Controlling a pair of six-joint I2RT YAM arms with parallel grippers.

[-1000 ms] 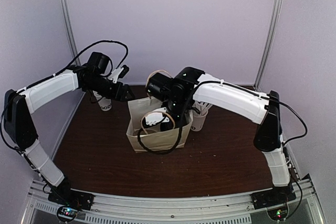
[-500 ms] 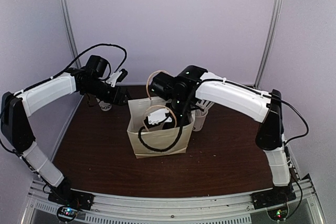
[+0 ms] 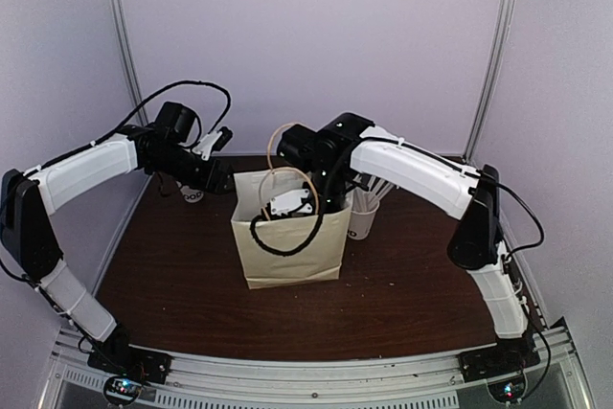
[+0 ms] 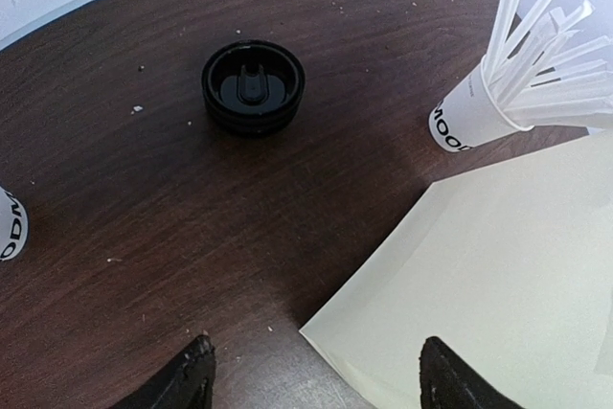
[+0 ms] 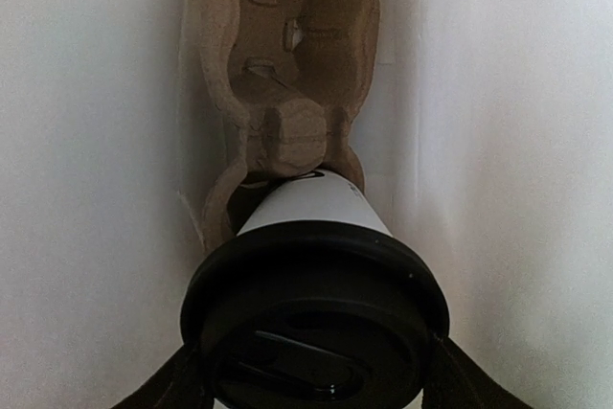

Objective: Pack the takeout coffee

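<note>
My right gripper (image 5: 316, 385) is down inside the paper bag (image 3: 292, 246), fingers pinching the takeout coffee (image 5: 314, 227) by the sides of its black lid. The cup's base is at the near pocket of the cardboard carrier (image 5: 287, 45). My left gripper (image 4: 311, 375) hangs over the table (image 4: 144, 227) beside the bag's corner, with its fingers spread.

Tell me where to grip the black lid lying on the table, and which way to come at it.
Grip the black lid across its round rim, coming straight down from above. It lies flat on the table, low, with nothing touching it, so opposite edges probably offer the best hold.
</note>
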